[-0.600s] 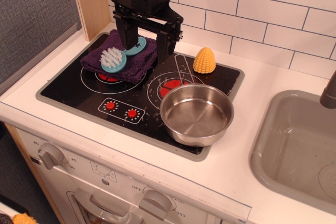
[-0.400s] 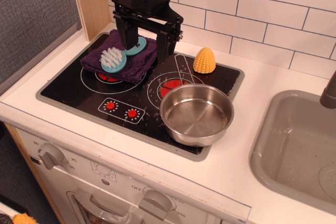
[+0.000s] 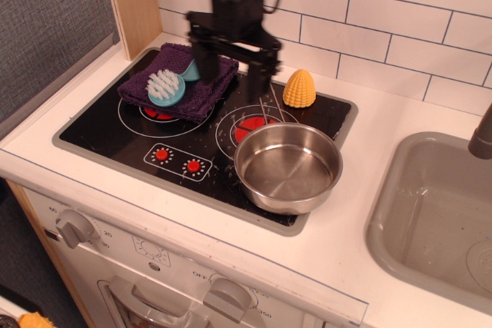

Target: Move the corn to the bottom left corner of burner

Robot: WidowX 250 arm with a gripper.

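The corn (image 3: 299,88) sits at three o'clock of the gripper (image 3: 233,73), apart from its fingers (image 3: 267,81) (spread wide, empty). It stands upright on the burner (image 3: 100,124), stubby and yellow-orange.

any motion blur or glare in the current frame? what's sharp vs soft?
In observation.image, the gripper and the arm above it are smeared by motion blur, edges soft. The corn, steel pot and brush are sharp. The glossy burner shows faint reflections, no blown-out glare; the pot's inside has soft highlights. Lighting is even, with soft shadows.
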